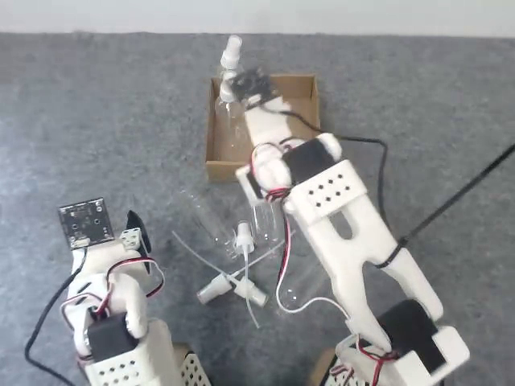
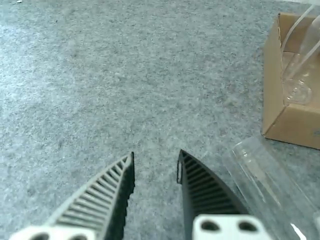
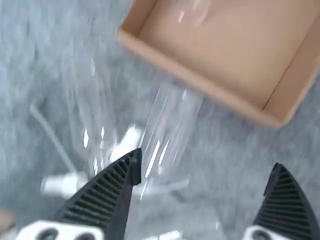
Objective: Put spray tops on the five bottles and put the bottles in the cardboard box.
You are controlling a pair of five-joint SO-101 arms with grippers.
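Observation:
The cardboard box [image 1: 302, 88] sits at the table's far middle, with two clear spray-topped bottles [image 1: 228, 88] standing at its left wall. Several clear bottles without tops [image 1: 261, 221] lie on the carpet in front of the box, among loose white spray tops [image 1: 244, 237] with long tubes. My right arm [image 1: 322, 193] stretches over them toward the box. My right gripper [image 3: 206, 162] hangs open above a lying bottle [image 3: 170, 120] beside the box's [image 3: 225, 55] near wall. My left gripper [image 2: 156, 156] is open and holds nothing, low over bare carpet at the near left [image 1: 133, 225].
Grey carpet covers the table. A lying bottle [image 2: 270, 185] is just beside my left gripper, and the box [image 2: 287, 115] stands farther off. More spray tops [image 1: 213, 288] lie near the front. A black cable [image 1: 451, 201] runs off to the right.

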